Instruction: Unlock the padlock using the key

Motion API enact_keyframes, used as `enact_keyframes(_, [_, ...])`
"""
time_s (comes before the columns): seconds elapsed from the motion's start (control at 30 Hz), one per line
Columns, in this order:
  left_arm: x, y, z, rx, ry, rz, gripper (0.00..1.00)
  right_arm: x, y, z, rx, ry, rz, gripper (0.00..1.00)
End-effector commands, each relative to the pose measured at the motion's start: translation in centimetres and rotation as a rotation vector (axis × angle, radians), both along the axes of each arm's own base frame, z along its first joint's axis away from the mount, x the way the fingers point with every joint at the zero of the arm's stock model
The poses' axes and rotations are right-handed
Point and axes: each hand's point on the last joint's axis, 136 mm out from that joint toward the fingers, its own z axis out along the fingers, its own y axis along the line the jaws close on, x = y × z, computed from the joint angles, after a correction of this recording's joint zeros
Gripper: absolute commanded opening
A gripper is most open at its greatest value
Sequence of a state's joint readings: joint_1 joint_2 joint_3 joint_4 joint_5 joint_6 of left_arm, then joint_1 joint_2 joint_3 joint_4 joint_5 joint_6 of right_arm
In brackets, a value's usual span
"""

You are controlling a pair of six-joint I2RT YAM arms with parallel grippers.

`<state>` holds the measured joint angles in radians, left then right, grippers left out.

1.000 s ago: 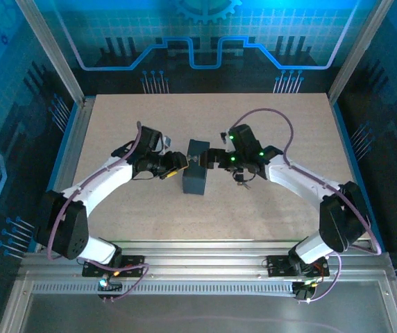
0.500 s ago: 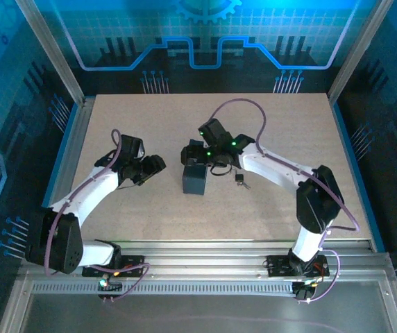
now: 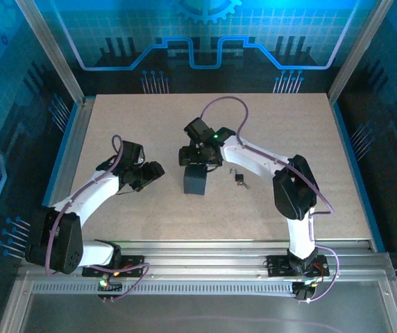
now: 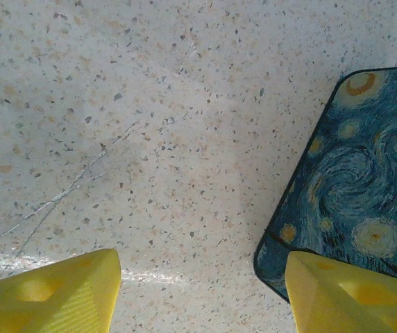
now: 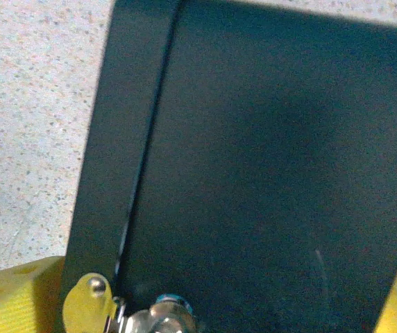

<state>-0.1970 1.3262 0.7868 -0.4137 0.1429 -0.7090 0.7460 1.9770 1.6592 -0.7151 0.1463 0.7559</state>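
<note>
The padlock (image 3: pixel 240 179) is a tiny dark object with a thin shackle, lying on the table to the right of the box. The key sticks out from it at the lower right. The blue-and-yellow swirl-painted box (image 3: pixel 197 182) stands mid-table. My right gripper (image 3: pixel 193 156) hangs over its far end, open. In the right wrist view its yellow fingers (image 5: pixel 18 298) flank the dark box face (image 5: pixel 268 159), beside a yellow hasp (image 5: pixel 87 297). I cannot tell whether they press on it. My left gripper (image 3: pixel 150 172) is open left of the box, with bare table between its fingertips (image 4: pixel 53 295).
The painted box face (image 4: pixel 355 187) lies at the right of the left wrist view, close to the right fingertip. The speckled tabletop (image 3: pixel 289 125) has free room at the back, right and front. Metal rails (image 3: pixel 198 250) bound the near edge, and blue walls enclose the sides.
My right arm swung left from beside the box, and its gripper now sits over the box's far end. My left gripper pulled back left, away from the box. The padlock stayed where it was.
</note>
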Motion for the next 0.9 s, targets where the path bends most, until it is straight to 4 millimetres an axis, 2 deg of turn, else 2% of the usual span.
enact_keyframes(0.0, [0.4,0.4,0.6,-0.003,-0.028,0.013,0.65,-1.0,-0.5,-0.6,0.003,0.036,-0.021,0.89])
enact_keyframes(0.2, [0.5,0.0,0.7,-0.012,-0.029,-0.004,0.65,-1.2,0.1,-0.7,0.281,0.079,-0.052,0.79])
enact_keyframes(0.37, [0.7,-0.4,1.0,-0.029,-0.033,-0.017,0.65,-0.2,1.3,-0.6,0.670,0.099,-0.091,0.77])
enact_keyframes(0.47, [1.1,-1.1,1.7,-0.052,-0.042,-0.048,0.64,0.6,2.1,-1.5,0.827,0.143,-0.117,0.80])
enact_keyframes(0.57, [1.5,-1.6,2.6,-0.045,-0.054,-0.076,0.64,0.9,3.2,-3.6,0.841,0.211,-0.104,0.85])
enact_keyframes(0.67, [1.9,-1.5,3.2,-0.022,-0.064,-0.080,0.64,1.2,3.0,-5.3,0.758,0.226,-0.088,0.96])
enact_keyframes(0.7, [2.0,-1.4,3.4,-0.016,-0.068,-0.079,0.64,1.3,2.9,-5.4,0.729,0.219,-0.081,1.00])
enact_keyframes(0.87, [2.3,-1.2,3.8,0.006,-0.077,-0.082,0.64,1.4,1.1,-4.8,0.535,0.166,-0.010,1.00])
